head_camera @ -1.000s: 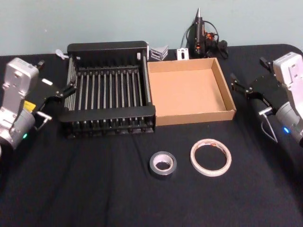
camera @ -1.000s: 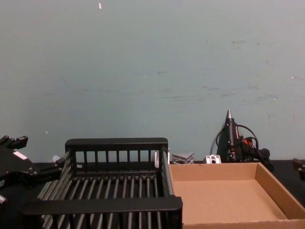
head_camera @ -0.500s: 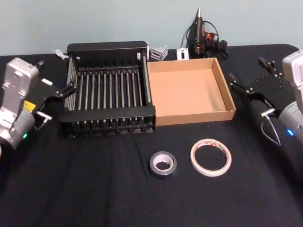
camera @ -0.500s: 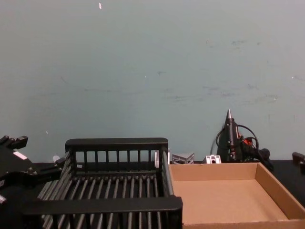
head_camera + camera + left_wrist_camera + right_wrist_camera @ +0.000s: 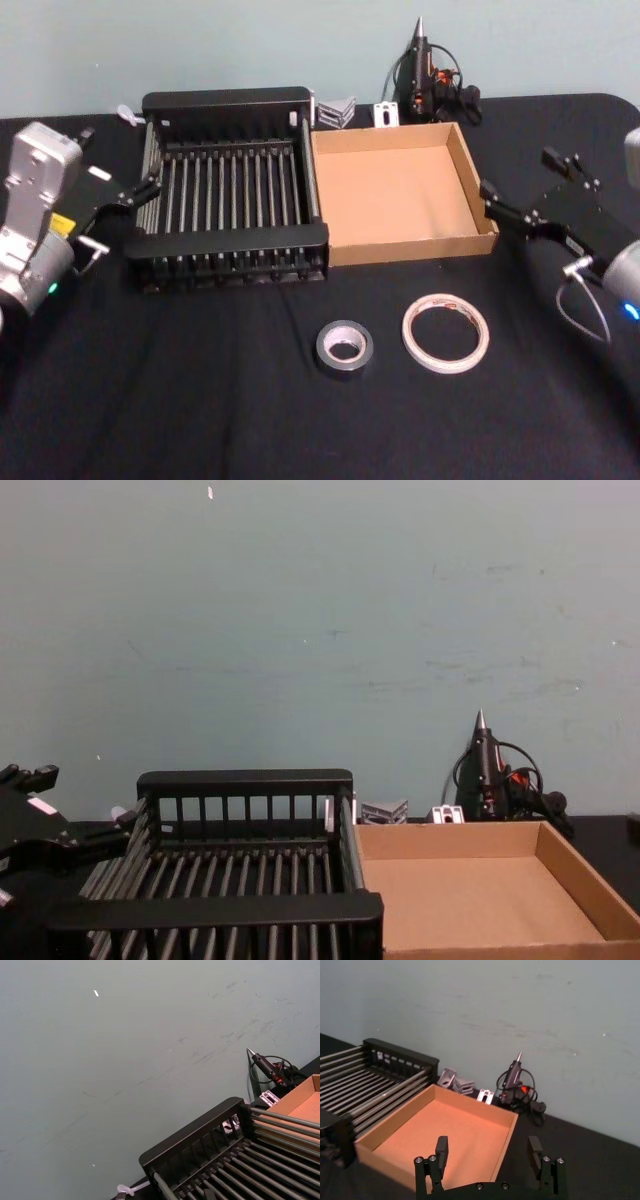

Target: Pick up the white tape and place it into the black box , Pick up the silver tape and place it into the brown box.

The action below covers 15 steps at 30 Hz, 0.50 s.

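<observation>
On the black table [image 5: 180, 400], toward its near edge, the white tape [image 5: 446, 332] lies flat, with the silver tape [image 5: 344, 346] just beside it on the robot's left, the two apart and neither one gripped. Behind them stand the two containers side by side: the black box [image 5: 230, 190] on the left and the brown box [image 5: 400, 195] on the right, their walls touching or nearly so. At the far edge, against the wall, a glue gun [image 5: 420, 65] stands upright (with its cable coiled next to it), and small metal brackets [image 5: 338, 110] lie behind the boxes. The right gripper [image 5: 518, 194] hovers just to the right of the brown box, its fingers [image 5: 441, 1148] spread wide with nothing between them. The left gripper [image 5: 120, 168] sits beside the black box's left wall, its fingers parted and holding nothing.
</observation>
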### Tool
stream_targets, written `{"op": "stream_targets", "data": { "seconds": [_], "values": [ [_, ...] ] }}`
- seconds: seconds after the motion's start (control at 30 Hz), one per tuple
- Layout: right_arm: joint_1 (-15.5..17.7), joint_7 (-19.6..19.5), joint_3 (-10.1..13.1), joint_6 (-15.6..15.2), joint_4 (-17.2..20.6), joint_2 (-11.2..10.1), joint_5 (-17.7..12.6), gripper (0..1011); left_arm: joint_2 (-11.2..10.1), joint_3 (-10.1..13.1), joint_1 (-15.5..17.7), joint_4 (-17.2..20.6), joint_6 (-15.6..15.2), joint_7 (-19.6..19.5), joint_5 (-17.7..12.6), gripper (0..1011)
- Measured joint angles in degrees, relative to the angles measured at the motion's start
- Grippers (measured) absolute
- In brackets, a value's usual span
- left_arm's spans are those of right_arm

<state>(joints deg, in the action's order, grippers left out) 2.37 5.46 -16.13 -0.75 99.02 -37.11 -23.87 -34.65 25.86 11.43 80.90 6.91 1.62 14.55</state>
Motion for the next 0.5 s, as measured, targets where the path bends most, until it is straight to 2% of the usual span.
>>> {"op": "stream_targets", "data": {
  "seconds": [0.27, 0.5],
  "values": [
    [6.8, 1.6, 2.6, -2.4, 5.8, -2.0, -1.6, 1003, 0.0, 0.0, 0.0, 0.0, 0.0, 0.0, 0.0, 1001],
    [10.8, 2.5, 3.7, -5.2, 8.1, -3.1, -2.2, 1002, 0.0, 0.0, 0.0, 0.0, 0.0, 0.0, 0.0, 1001]
  ]
}}
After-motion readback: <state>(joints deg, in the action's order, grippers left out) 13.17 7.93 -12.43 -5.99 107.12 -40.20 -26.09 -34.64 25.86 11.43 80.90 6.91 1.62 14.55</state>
